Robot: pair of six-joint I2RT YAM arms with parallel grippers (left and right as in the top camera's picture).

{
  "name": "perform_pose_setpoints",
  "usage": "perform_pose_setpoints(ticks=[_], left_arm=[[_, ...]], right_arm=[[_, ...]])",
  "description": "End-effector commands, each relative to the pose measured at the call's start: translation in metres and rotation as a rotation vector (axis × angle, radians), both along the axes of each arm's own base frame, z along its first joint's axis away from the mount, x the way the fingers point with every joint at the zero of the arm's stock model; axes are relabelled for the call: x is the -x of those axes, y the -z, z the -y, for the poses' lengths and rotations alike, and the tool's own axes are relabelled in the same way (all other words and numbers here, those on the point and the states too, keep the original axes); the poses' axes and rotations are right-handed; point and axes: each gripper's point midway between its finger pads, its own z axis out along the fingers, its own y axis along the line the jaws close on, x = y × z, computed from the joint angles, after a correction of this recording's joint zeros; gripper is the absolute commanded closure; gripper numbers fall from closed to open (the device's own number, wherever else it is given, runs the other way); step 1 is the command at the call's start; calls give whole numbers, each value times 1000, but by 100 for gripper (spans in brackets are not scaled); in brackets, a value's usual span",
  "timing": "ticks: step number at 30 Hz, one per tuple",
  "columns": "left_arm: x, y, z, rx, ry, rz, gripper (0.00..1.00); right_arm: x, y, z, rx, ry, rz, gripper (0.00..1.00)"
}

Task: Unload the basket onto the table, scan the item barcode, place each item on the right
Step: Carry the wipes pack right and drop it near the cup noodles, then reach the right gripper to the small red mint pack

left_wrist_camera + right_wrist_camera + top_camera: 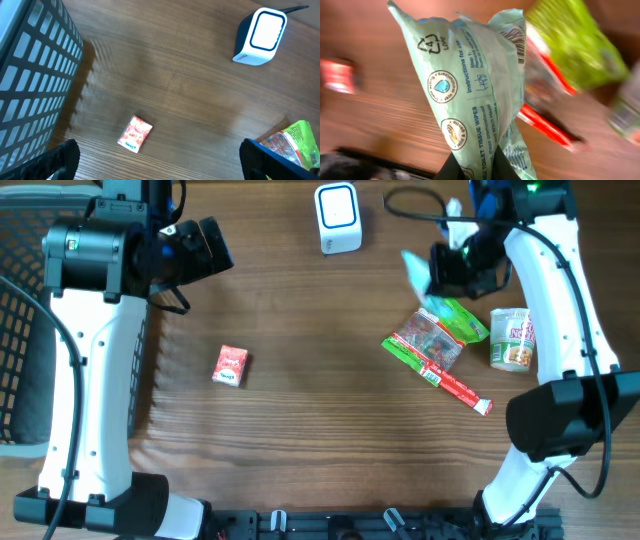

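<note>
The wooden surface (300, 330) carried a black mesh basket (20, 300) at its left edge and a white scanner (338, 218) near the far edge. The left gripper (160, 170) hung wide and empty over the left half. The right gripper (470, 167) was closed narrow on one end of a pale green packet of wipes (470, 85), holding it in the air near the far right corner, to the right of the scanner.

The packet looked soft and was pinched at one end only. It might sag or fold on the way, and its barcode (517, 42), which sat on a creased flap, could curl away from the scanner. A thin hold might also slip.

The right wrist view was blurred, so the snack bag (435, 340), the cup (513, 340) and the small red box (231, 365) smeared there. The gripper's fingers were cut off at the bottom.
</note>
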Motion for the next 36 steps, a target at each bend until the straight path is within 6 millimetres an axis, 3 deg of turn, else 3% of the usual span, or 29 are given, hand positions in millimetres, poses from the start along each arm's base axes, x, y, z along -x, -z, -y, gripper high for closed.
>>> perform_pose_setpoints(ticks=[1, 8, 10, 15, 18, 22, 25, 30, 33, 36], left_arm=[[0, -1, -1, -6, 15, 2, 0], [0, -1, -1, -6, 15, 2, 0], [0, -1, -1, -6, 15, 3, 0], [0, -1, -1, -6, 15, 2, 0], [0, -1, -1, -6, 15, 3, 0], [0, -1, -1, -6, 15, 2, 0], [0, -1, -1, -6, 15, 2, 0], [0, -1, -1, -6, 15, 2, 0], [0, -1, -1, -6, 15, 2, 0], [0, -1, -1, -6, 15, 2, 0]], right_arm=[[8, 24, 31, 190, -30, -46, 95], [23, 67, 49, 293, 25, -131, 95], [31, 77, 61, 364, 48, -165, 90], [41, 89, 77, 460, 78, -197, 33], [39, 86, 76, 456, 71, -184, 5], [27, 63, 69, 434, 64, -96, 3], [13, 28, 18, 243, -65, 66, 2], [9, -30, -102, -274, -226, 271, 1], [12, -39, -143, -418, -279, 287, 0], [19, -28, -175, -443, -333, 308, 0]])
